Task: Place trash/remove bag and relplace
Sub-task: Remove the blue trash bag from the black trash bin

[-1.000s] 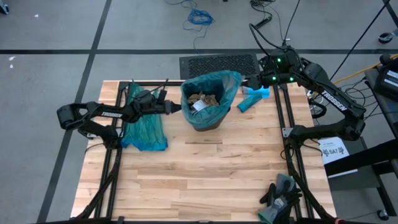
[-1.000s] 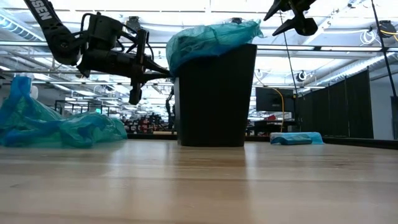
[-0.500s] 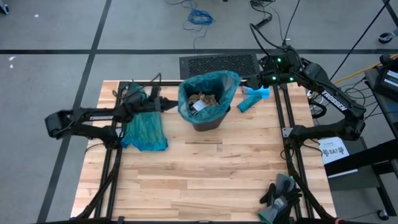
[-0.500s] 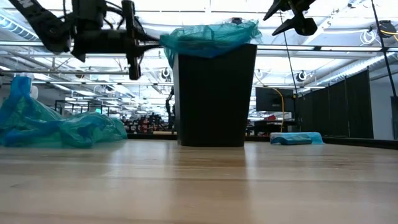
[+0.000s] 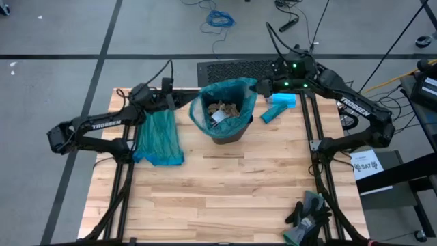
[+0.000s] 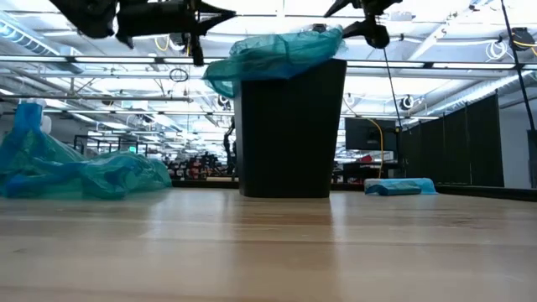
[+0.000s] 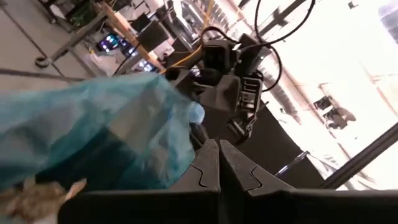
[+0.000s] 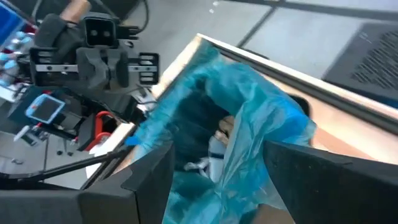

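On the table's left side you have a loose teal bag [image 5: 158,140] lying crumpled on the wood, next to the left arm's frame. Your left gripper [image 5: 183,101] sits at the bin's left rim with its fingers [image 7: 208,168] pressed fully together; in the left wrist view the teal liner [image 5: 202,113] bulges just beside them, but you cannot tell whether any film is pinched between the tips. In the low view the liner's left edge is pulled outward past the black bin [image 6: 291,126], and the left gripper is cut off by the picture's top edge.

At centre, the trash [image 5: 223,109], brown paper scraps with one white piece, lies inside the lined bin; only the top layer shows, the rest is hidden by the liner's folds.

To the right, your right gripper [image 5: 262,85] hovers at the bin's far-right rim with jaws spread wide, the liner's raised edge between its fingers [image 8: 151,180] but not clamped. Beyond it a light-blue pack [image 5: 278,105] lies on the table. Dark gloves [image 5: 308,213] lie at the near right edge, partly cut off.
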`<state>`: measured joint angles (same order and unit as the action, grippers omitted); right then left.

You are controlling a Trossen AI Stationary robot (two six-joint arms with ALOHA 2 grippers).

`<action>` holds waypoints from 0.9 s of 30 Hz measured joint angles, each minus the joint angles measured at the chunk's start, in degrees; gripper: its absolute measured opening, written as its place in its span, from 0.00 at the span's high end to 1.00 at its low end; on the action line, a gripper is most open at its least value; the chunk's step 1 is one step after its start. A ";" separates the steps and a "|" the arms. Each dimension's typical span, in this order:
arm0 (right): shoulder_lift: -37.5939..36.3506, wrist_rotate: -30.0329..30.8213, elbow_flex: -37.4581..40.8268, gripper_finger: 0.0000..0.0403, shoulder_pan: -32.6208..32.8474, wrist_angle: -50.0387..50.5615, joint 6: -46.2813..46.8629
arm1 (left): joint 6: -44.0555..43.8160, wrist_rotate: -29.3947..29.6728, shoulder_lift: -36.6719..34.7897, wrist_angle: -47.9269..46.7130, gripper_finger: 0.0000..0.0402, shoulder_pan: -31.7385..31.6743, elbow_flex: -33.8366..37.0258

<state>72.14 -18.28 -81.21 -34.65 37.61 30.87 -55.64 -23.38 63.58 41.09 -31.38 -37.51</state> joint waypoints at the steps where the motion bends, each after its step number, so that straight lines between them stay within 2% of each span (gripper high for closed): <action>1: 0.37 -0.05 0.00 0.41 0.38 -1.25 -0.03 | 0.79 -0.03 0.15 -0.65 1.00 -0.13 -1.19; 9: 0.29 0.20 0.00 0.41 0.68 -1.42 -0.75 | 2.31 -0.26 -1.11 -8.13 1.00 -2.67 -3.53; 12: -0.78 0.25 0.00 0.41 0.01 -0.35 -1.11 | 5.35 0.06 -3.82 -17.07 1.00 -3.97 -3.57; 17: -1.58 0.52 0.00 0.41 -0.62 2.78 -1.35 | 11.06 4.52 -9.87 -32.11 1.00 -5.05 -2.55; 20: -1.62 0.50 0.00 0.41 -0.62 4.02 -1.36 | 12.47 6.90 -14.38 -36.37 1.00 -5.07 0.56; 27: -1.62 0.48 0.00 0.41 -0.62 4.34 -1.60 | 8.14 9.04 -26.91 -35.43 0.99 -3.36 12.95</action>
<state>70.52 -17.80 -81.21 -35.27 41.95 29.28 -47.50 -14.34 36.67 5.66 -34.74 -24.56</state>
